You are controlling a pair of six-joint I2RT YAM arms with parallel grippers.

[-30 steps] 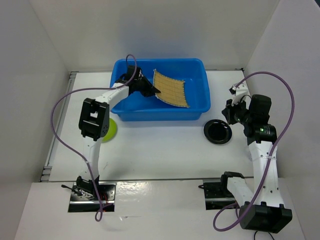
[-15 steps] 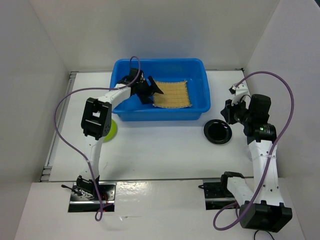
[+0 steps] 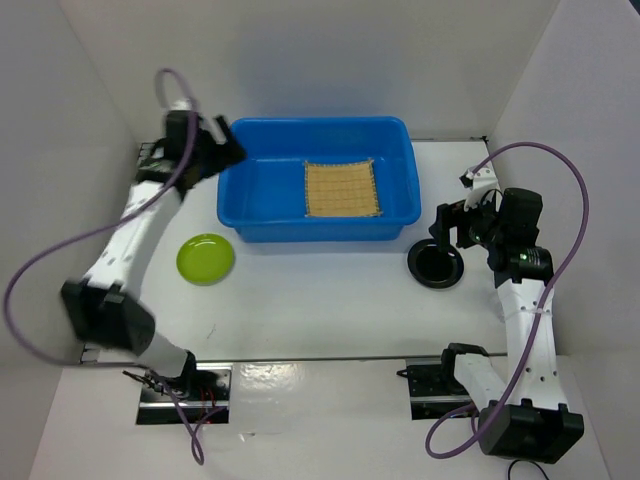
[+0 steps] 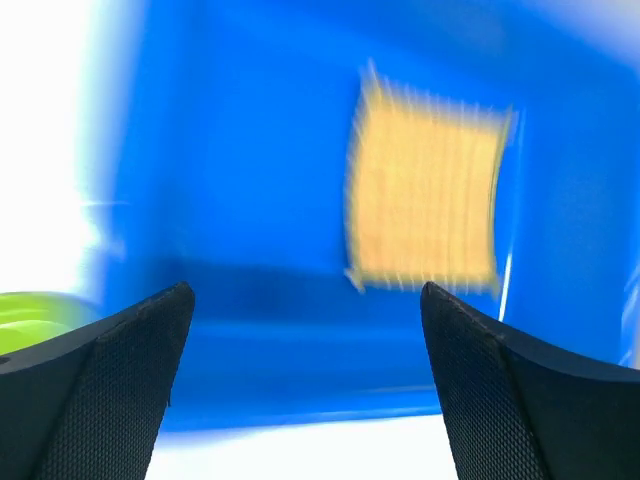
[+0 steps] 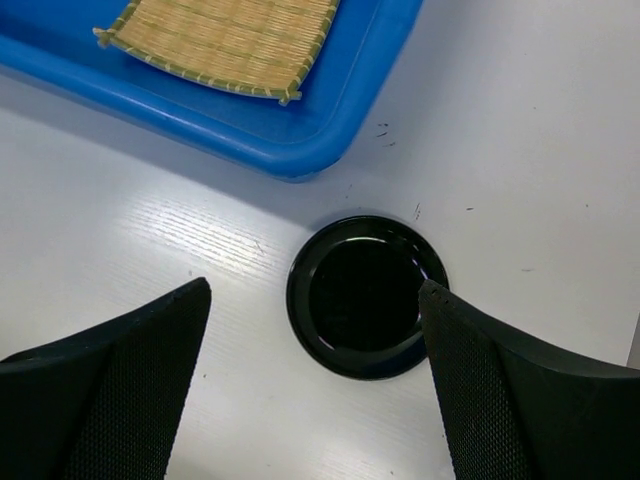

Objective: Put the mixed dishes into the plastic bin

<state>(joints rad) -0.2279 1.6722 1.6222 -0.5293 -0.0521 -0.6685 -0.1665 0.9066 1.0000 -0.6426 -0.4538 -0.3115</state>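
The tan woven mat lies flat on the floor of the blue plastic bin, right of its middle. My left gripper hangs open and empty over the bin's left rear corner. Its wrist view is blurred and shows the mat, the bin and an edge of the lime-green plate. That plate rests on the table, left of the bin's front. My right gripper is open high above the black dish. In the right wrist view the dish sits between the spread fingers, untouched.
White walls close in the table on the left, back and right. The bin's front right corner lies close to the black dish. Purple cables loop from both arms. The arm bases stand at the near edge.
The left gripper opened, the mat dropped flat in the bin, and the left arm swung back to the bin's left rear corner. The right gripper opened over the black dish.
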